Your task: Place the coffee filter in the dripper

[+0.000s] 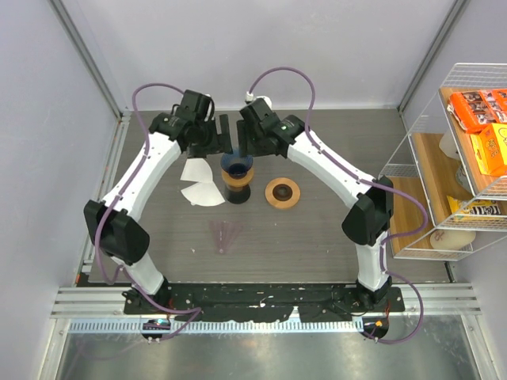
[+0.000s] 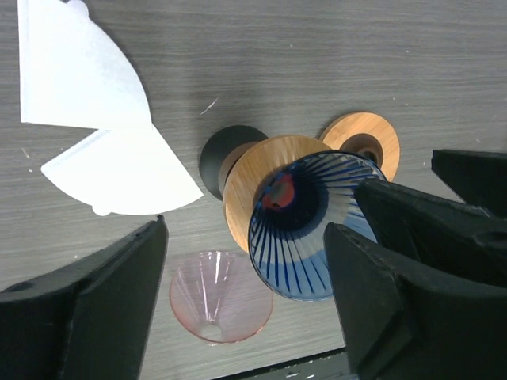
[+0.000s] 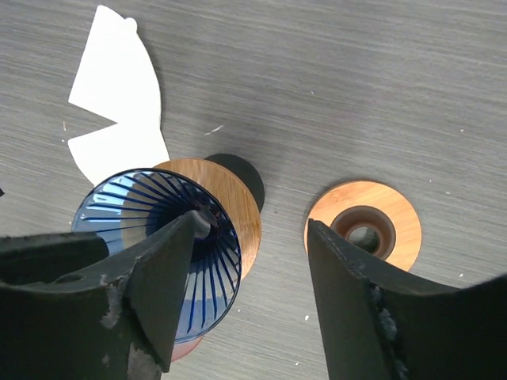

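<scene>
The dark blue ribbed dripper (image 1: 236, 165) stands upright on a wooden ring stand (image 1: 236, 188) at the table's middle back. Two white fan-shaped coffee filters (image 1: 198, 184) lie flat and overlapping just left of it. My left gripper (image 1: 220, 138) hovers open and empty above the dripper's far left side. My right gripper (image 1: 249, 142) hovers open and empty at its far right. In the left wrist view the dripper (image 2: 305, 237) and filters (image 2: 119, 170) lie below the open gripper (image 2: 245, 269). In the right wrist view one finger (image 3: 162, 277) overlaps the dripper (image 3: 127, 206).
A pale pink translucent cone (image 1: 224, 235) lies on the table in front of the dripper. A flat orange ring (image 1: 283, 192) lies to the right. A white wire shelf (image 1: 451, 158) with boxes stands at the table's right edge. Walls close the back and left.
</scene>
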{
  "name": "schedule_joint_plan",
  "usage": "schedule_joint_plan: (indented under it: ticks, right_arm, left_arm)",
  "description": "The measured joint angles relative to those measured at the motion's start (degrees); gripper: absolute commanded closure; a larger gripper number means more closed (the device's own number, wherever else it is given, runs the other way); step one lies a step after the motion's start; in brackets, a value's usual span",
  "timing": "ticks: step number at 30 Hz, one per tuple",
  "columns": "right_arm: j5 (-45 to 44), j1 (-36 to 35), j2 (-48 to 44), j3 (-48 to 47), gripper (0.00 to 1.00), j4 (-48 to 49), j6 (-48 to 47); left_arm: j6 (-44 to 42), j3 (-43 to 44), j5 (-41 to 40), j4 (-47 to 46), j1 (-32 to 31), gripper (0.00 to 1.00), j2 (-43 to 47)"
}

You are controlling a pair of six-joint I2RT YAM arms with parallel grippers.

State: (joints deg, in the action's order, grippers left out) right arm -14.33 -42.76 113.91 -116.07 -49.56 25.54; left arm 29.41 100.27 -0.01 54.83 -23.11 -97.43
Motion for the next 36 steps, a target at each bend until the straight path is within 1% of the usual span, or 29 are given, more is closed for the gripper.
schedule_joint_plan:
  ticks: [1,2,3,4,8,11,12,14,18,22,25,30,36]
  right_arm:
    - [-0.1,0.0,0.0,-0.5,0.28,-0.1,-0.2]
    - [-0.1,0.0,0.0,-1.0,0.15,-0.1,-0.4]
    - [-0.1,0.1,-0.1,-1.3,0.08,-0.1,-0.6]
    - [-0.2,0.1,-0.3,-1.4,0.03,-0.1,-0.9]
    - [-0.6,0.1,-3.5,0.7,0.05,1.3,-1.7]
    - [-2.0,0.1,-11.6,9.1,0.05,4.8,-1.7]
    - [-2.8,0.1,-16.0,13.2,0.05,6.8,-1.7]
    - [-4.1,0.1,-22.4,18.5,0.05,9.1,-1.7]
    - [-7.6,0.3,-40.1,34.3,0.05,17.0,-1.8]
    - [-10.9,0.5,-55.4,48.7,0.05,21.9,-1.6]
    - [-12.9,0.7,-63.5,57.4,0.05,23.3,-1.1]
    - [-13.9,0.8,-72.9,68.8,0.05,22.4,1.7]
    - [-14.3,0.8,-79.8,73.3,0.05,18.1,5.6]
  left_arm:
    - [-0.1,0.3,0.1,0.0,0.0,0.00,0.3]
    - [-0.2,0.7,0.2,0.1,0.0,0.00,0.6]
    - [-0.3,1.0,0.4,0.2,0.0,0.00,0.9]
    - [-0.3,1.2,0.6,0.2,0.0,0.00,1.4]
    - [-1.0,1.3,0.7,0.3,0.0,0.00,4.5]
    - [-1.9,-0.7,-0.6,-1.0,0.0,0.00,9.9]
    - [-2.0,-2.7,-1.4,-1.7,0.0,0.00,12.7]
    - [-2.3,-7.4,-2.9,-3.0,0.3,0.00,18.4]
    - [-1.4,-20.0,-5.8,-5.7,2.9,0.01,31.1]
    - [0.3,-30.2,-7.3,-7.1,6.8,0.00,37.2]
    - [1.6,-35.9,-7.5,-8.0,9.7,0.00,37.6]
    - [3.0,-39.9,-6.4,-9.7,13.0,0.01,33.2]
    - [4.1,-40.2,-3.7,-12.5,14.3,0.00,23.1]
